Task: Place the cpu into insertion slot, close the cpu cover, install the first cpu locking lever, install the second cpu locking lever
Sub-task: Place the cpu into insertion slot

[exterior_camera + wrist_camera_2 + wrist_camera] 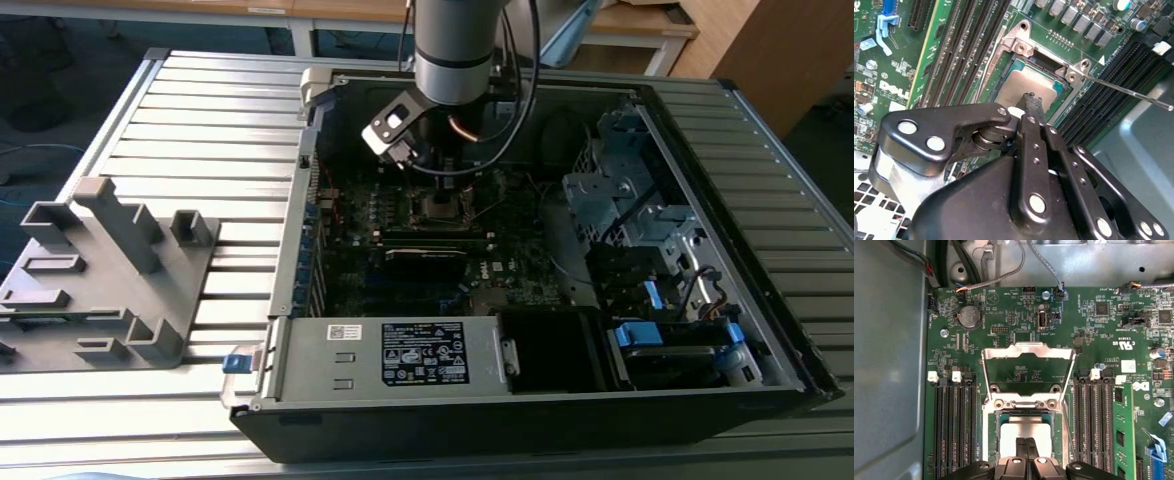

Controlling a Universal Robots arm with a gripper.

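Note:
The cpu (pixel 1024 432) lies flat in the insertion slot (pixel 990 440), its silvery top facing up; it also shows in the second wrist view (pixel 1021 85). The cpu cover (pixel 1028 351) stands swung up on its hinge, and the board shows through its cut-out. My gripper (pixel 1026 446) is shut, its two black fingers pressed together with nothing between them. Their tips (pixel 1032 101) sit right over the chip's top. A thin metal locking lever (pixel 1134 93) sticks out free from one socket corner. In the exterior view the gripper (pixel 424 168) hangs just above the socket (pixel 441 208).
Long black memory slots (pixel 951 430) flank the socket on both sides. A round coin battery (pixel 969 316) and loose cables (pixel 1004 275) lie beyond the cover. The open computer case wall (pixel 291 250) surrounds the board. A grey fixture (pixel 107 270) stands on the table at the exterior view's left.

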